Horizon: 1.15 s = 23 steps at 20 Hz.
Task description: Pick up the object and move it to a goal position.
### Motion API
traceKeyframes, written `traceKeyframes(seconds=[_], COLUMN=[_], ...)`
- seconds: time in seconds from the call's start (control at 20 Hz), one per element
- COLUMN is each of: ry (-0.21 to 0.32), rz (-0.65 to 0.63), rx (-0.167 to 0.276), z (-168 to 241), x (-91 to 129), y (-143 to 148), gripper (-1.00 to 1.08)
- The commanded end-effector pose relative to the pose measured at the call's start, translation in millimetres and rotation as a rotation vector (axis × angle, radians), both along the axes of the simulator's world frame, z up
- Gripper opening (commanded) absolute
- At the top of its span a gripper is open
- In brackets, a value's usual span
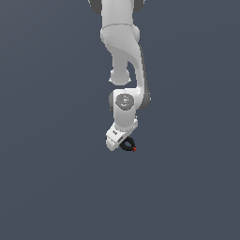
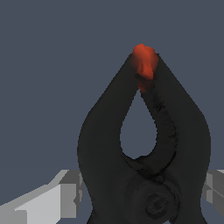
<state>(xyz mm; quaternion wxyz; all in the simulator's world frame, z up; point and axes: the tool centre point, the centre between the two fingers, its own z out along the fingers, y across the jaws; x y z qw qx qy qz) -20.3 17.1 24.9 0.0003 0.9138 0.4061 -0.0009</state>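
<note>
At the arm's tip the gripper (image 1: 123, 142) has its jaws closed on the clamp (image 1: 128, 145) near its pivot, red tip (image 2: 144, 61) pointing outward — looks light, rigid, hard plastic, probably slick — the grip by the pivot should limit twisting.

Clamp (image 2: 175, 144) — matt black, seemingly plastic.

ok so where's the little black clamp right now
In the exterior view the black clamp sits just below centre, at the white gripper, red-orange tip toward that view's right.
</note>
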Motion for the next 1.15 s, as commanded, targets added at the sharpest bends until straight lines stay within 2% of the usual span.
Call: traceKeyframes(seconds=[0.0,0.3,0.55,0.8,1.1], ry=[-0.002,-0.002,-0.002,-0.002,-0.001], rz=[0.001,0.002,0.002,0.002,0.002], rx=[0.000,0.001,0.001,0.001,0.001], z=[2.6,6.0,8.2,9.4,9.6], x=[-10.9,-35.1,-48.7,-55.8,-55.9], y=[28.5,90.5,128.6,150.1,155.0], gripper=[-1.00,-1.00,-1.00,-1.00,-1.00])
